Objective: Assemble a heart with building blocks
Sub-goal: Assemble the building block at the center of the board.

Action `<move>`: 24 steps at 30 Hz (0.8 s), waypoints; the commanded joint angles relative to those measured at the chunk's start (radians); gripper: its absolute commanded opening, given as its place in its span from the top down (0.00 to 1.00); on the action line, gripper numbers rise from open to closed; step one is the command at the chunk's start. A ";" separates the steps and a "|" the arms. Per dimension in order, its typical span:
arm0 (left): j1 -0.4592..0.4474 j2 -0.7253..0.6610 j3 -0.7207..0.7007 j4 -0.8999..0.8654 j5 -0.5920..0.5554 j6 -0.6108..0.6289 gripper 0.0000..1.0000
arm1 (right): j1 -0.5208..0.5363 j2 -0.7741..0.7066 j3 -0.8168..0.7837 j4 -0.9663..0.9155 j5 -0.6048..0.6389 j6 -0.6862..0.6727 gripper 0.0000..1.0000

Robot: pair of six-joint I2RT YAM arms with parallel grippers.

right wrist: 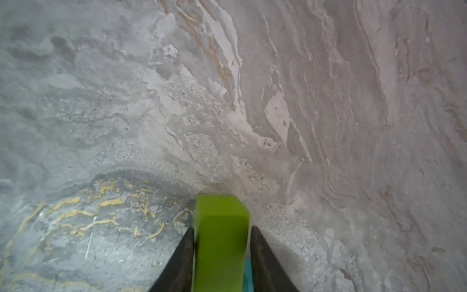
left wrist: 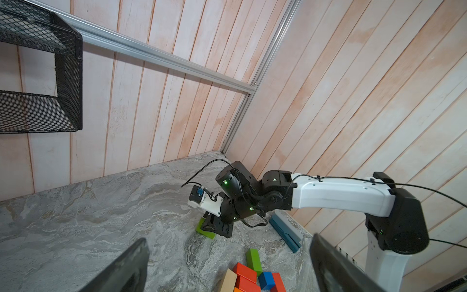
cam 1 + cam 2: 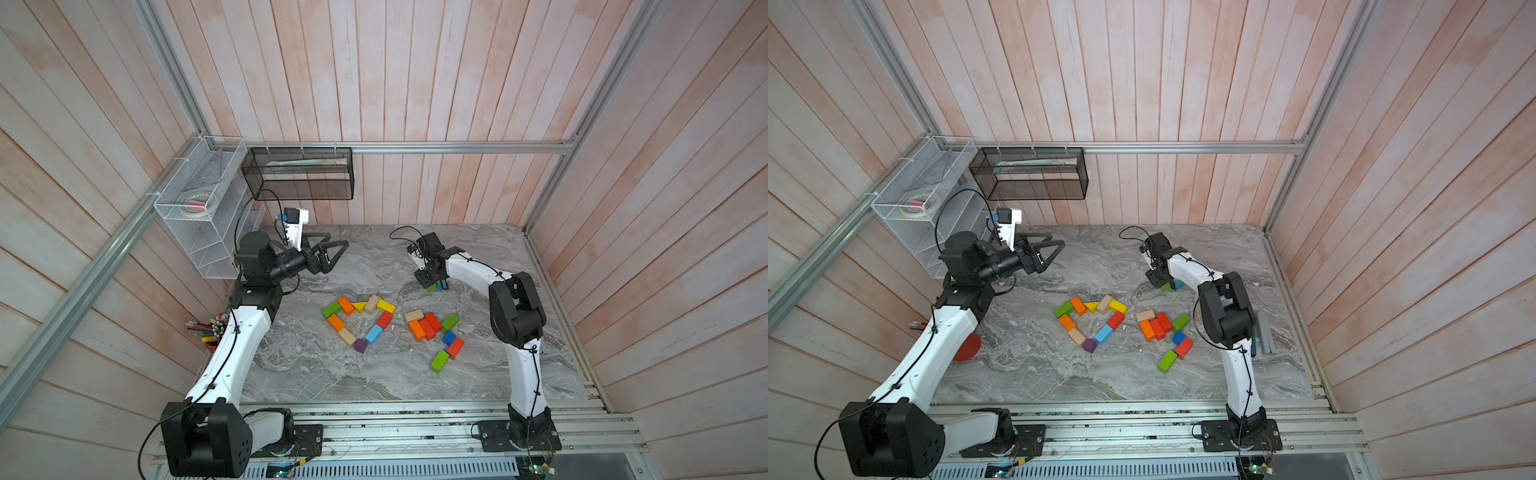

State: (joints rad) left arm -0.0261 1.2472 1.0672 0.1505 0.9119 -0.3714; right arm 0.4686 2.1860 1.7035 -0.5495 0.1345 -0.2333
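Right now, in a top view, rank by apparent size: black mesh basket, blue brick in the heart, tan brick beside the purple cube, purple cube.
1. black mesh basket, by far the largest.
2. blue brick and tan brick: these look alike, so not ranked.
3. purple cube, smallest.

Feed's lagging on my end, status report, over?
Left gripper open, empty, off to the side. Right gripper part open around green block, beyond the heart outline. Teal block right beside it; path to heart otherwise clear.

A black mesh shelf (image 3: 297,189) and white wire rack (image 3: 189,226) hang beside the marble table (image 3: 332,374).
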 commanded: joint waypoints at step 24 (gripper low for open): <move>0.006 -0.004 -0.013 0.026 0.018 -0.004 0.00 | 0.049 -0.119 -0.030 0.070 -0.057 0.032 0.39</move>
State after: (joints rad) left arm -0.0261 1.2472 1.0653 0.1555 0.9127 -0.3714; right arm 0.4911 2.1616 1.6947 -0.5121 0.1070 -0.2413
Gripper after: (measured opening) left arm 0.998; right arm 0.608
